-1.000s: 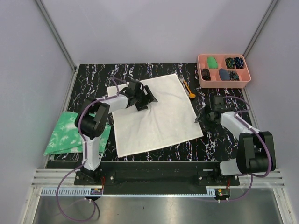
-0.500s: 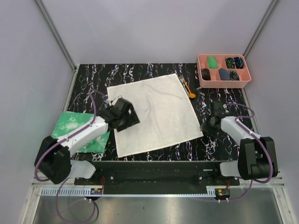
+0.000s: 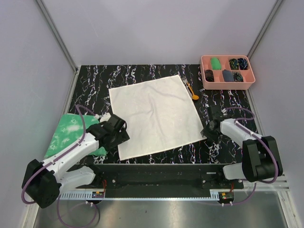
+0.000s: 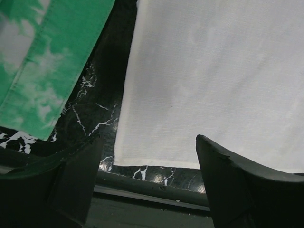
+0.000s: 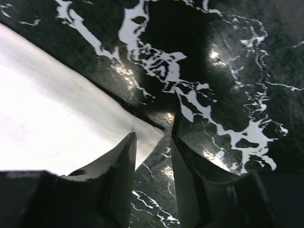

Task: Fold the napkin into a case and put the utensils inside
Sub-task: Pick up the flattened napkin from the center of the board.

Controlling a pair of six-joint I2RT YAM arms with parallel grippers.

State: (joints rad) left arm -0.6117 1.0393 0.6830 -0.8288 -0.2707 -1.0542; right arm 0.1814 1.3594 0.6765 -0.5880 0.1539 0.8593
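At overhead frame's bottom, left gripper (image 4: 148, 142) hanging wide open over lower-left corner of napkin (image 3: 154, 116); right gripper (image 5: 153, 137), jaws narrowly apart, straddling lower-right corner tip.

The left arm (image 3: 76, 152) is stretched low toward the near-left corner of the napkin (image 3: 154, 111), and the left gripper (image 4: 148, 140) is held over that corner with jaws spread wide. The right gripper (image 5: 153, 135) is set at the near-right corner, jaws narrowed to a slim gap.

One napkin (image 3: 154, 116), one green cloth (image 3: 64, 137), one tray (image 3: 204, 71) — two utensils (image 3: 191, 89).
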